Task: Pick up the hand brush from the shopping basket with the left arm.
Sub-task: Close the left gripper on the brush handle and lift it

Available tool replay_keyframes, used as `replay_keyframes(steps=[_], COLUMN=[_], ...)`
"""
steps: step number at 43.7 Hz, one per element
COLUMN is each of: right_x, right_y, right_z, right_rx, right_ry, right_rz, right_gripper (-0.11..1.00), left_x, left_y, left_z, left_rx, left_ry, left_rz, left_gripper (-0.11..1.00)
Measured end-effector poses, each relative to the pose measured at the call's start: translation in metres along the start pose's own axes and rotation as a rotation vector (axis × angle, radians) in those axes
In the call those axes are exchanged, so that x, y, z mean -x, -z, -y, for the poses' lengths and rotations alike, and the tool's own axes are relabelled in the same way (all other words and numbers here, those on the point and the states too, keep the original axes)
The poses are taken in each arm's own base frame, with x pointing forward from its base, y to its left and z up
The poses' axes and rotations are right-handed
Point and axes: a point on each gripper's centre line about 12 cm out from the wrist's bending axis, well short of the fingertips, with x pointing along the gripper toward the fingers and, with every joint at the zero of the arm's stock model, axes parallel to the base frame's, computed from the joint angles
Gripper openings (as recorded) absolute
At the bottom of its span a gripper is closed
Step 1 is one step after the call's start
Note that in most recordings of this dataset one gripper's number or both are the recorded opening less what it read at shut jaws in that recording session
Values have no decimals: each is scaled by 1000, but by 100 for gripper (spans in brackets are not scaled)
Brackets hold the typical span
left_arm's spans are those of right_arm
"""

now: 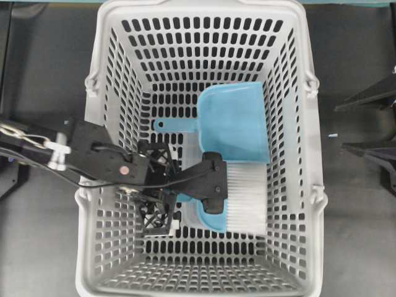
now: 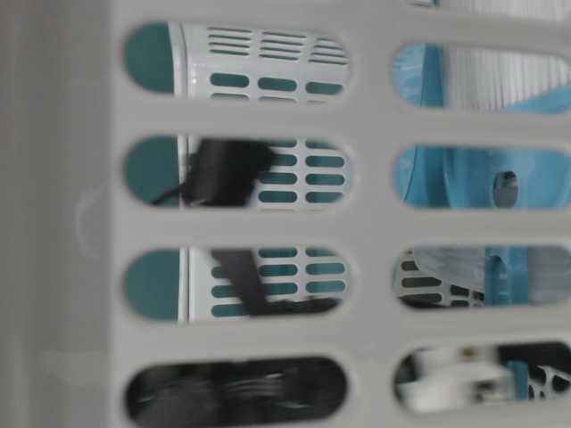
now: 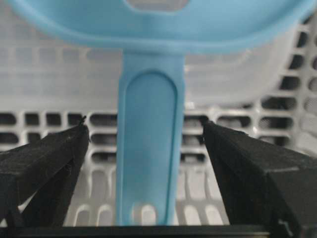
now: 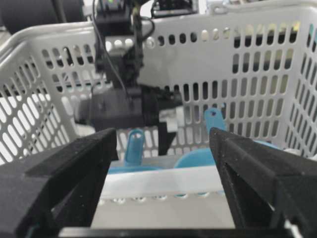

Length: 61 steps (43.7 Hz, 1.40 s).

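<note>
Brush and dustpan inside the basket, left arm reaching in

In the overhead view the shopping basket is set on the table. The hand brush is laid on the basket floor, with the dustpan just behind it. The left arm is reached in over the left wall, its jaws either side of the brush handle.

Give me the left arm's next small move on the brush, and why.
Probably close the left gripper on the hand brush handle. In the left wrist view its open fingers stand either side of the thin handle, which runs up the gap between them with clearance on both sides. It seems low enough inside the shopping basket, though depth is hard to judge. The dustpan lies apart from the jaws.
</note>
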Motion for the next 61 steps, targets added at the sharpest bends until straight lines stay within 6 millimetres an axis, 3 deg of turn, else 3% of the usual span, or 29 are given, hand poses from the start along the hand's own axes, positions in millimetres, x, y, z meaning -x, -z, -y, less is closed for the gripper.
replay_keyframes(steps=[8, 19, 24, 30, 32, 47, 54, 61], right_x=[0, 1, 1, 1, 1, 1, 1, 1], right_y=[3, 3, 3, 3, 3, 6, 8, 7], right_z=[0, 0, 0, 0, 0, 1, 1, 1], right_rx=[-1, -1, -1, -1, -1, -3, -3, -3], right_ry=[-1, -1, -1, -1, -1, 1, 0, 0], right_rz=[-5, 0, 0, 0, 0, -8, -11, -11], right_gripper=[73, 73, 73, 73, 73, 73, 73, 73], left_x=[-16, -17, -16, -10, -4, 28, 65, 117], left_y=[4, 4, 3, 0, -2, -6, -13, -23], left_z=[0, 0, 1, 5, 7, 11, 15, 15], left_rx=[-3, -2, -4, -10, -14, -21, -27, -54], left_ry=[-4, -4, -3, 4, 9, 22, 32, 28], left_rz=[-23, -24, -20, -1, 16, 76, 110, 122], left_gripper=[90, 87, 69, 29, 20, 22, 22, 22])
